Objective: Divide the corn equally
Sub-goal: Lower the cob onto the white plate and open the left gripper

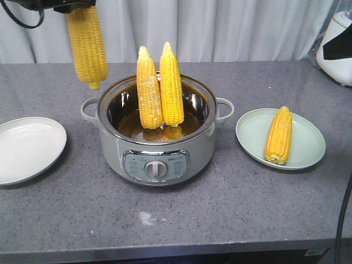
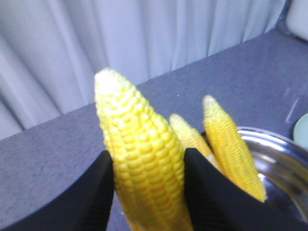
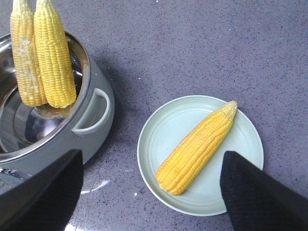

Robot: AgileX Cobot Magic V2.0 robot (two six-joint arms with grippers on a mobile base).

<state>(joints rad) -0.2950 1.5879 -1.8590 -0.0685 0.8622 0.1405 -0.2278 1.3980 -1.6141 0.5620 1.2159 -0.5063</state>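
**Q:** What has your left gripper [image 2: 144,163] got?

**A:** It's pinching the held cob [image 2: 142,154]. In your left wrist view both black fingers [image 2: 96,192] press on the cob's sides, and its pale, tapered end points away from the camera. From the front, the cob hangs upright in the air with its free end down, at about 10 o'clock from the pot [image 1: 157,148]. It is over the counter [image 1: 220,220] and touches nothing below.

**Q:** And your right gripper [image 3: 153,155]?

**A:** Spread wide. In your right wrist view its two fingers [image 3: 250,192] sit at roughly 8 and 4 o'clock of the green plate [image 3: 159,130]. Both are apart from the cob lying there.

**Q:** Where's the rest of the corn?

**A:** Two pot cobs [image 1: 159,88] stand upright in the pot, side by side and touching, with their tips up well above the rim. The one on the 9 o'clock side has whitish patches on its kernels. The plate cob [image 1: 279,136] lies flat on the green plate, at 3 o'clock from the pot, with its tip toward 12 o'clock.

**Q:** Anything else on your counter?

**A:** The white plate [image 1: 27,148] is at 9 o'clock from the pot, partly cut off by the frame edge. The pot's dial faces the front camera, and its handles are at 3 and 9 o'clock. A white appliance [image 1: 338,49] shows at the far 2 o'clock corner, and a pale curtain [image 1: 247,27] hangs behind the counter.
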